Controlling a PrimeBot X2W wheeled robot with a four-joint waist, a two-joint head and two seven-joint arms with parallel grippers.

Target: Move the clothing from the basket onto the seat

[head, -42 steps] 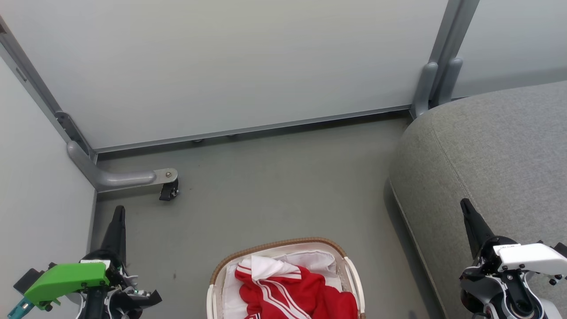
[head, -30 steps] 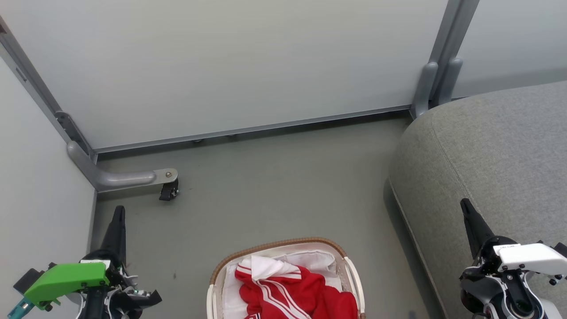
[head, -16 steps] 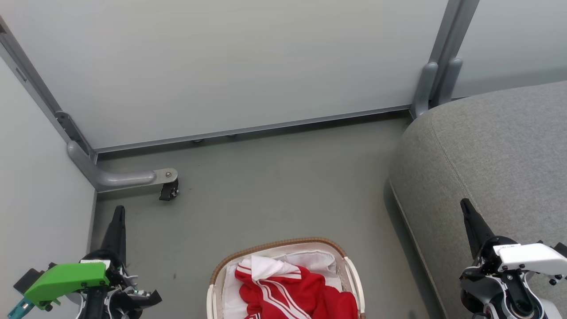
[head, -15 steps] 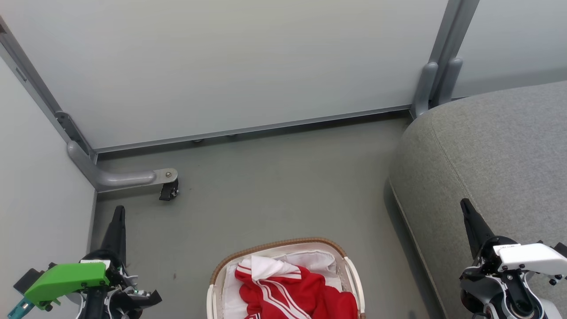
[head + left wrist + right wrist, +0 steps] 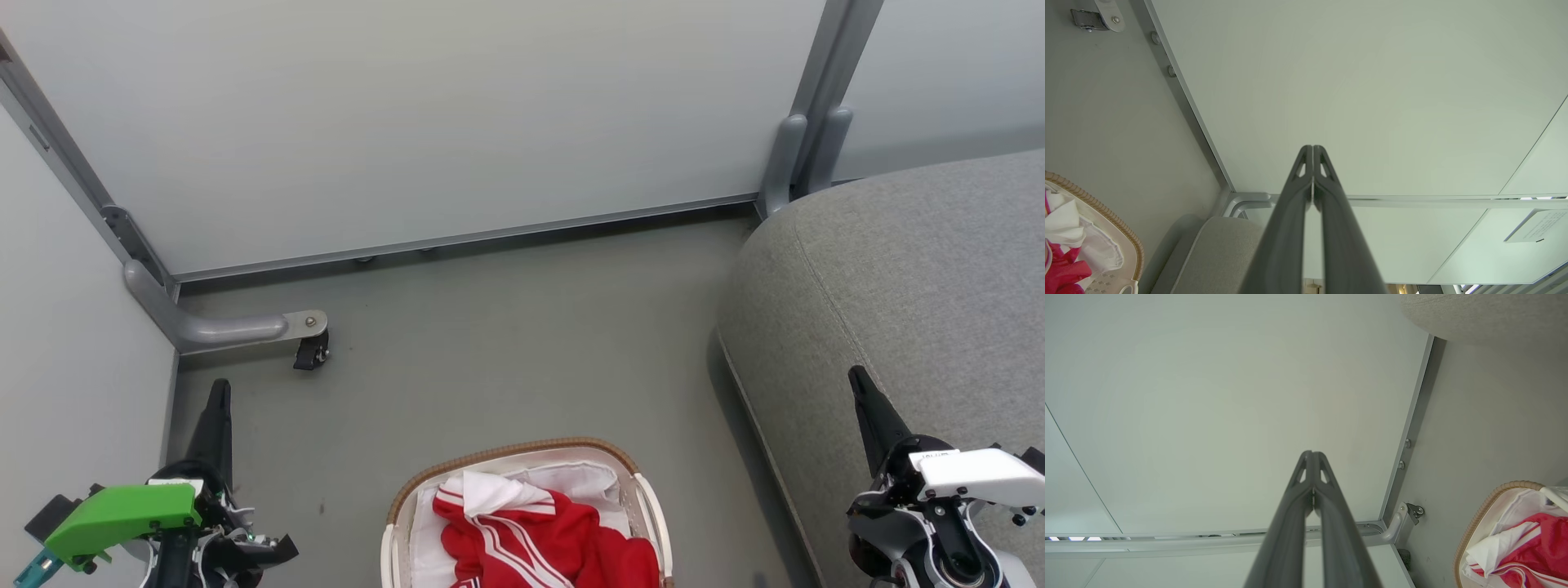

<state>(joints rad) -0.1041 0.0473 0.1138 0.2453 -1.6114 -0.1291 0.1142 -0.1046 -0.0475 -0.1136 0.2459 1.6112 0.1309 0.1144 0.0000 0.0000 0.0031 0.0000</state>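
Right, the red-and-white clothing (image 5: 535, 535) lies heaped in the laundry basket (image 5: 506, 452), on top of its white liner (image 5: 592, 478). The basket stands on the grey floor (image 5: 506, 351) at the bottom middle of the head view, and the grey sofa (image 5: 914, 269) is near it on the robot's right. Nothing red lies on the sofa, so I'd judge the job not yet begun, with the first reach as the step in hand. The left gripper (image 5: 219, 385) hangs over the floor left of the basket and the right gripper (image 5: 854, 372) hovers over the sofa's front edge. Both are apart from the fabric and hold nothing. The next move, I reckon, calls for one arm to swing in over the basket, part its fingers and come down into the heap, pinching garment rather than liner. The head view gives the whole layout but sees each gripper side-on as one dark spike. The wrist views settle it: each pair of fingers (image 5: 1286, 237) is pressed tip to tip, pointing at the pale wall panel (image 5: 1208, 396).
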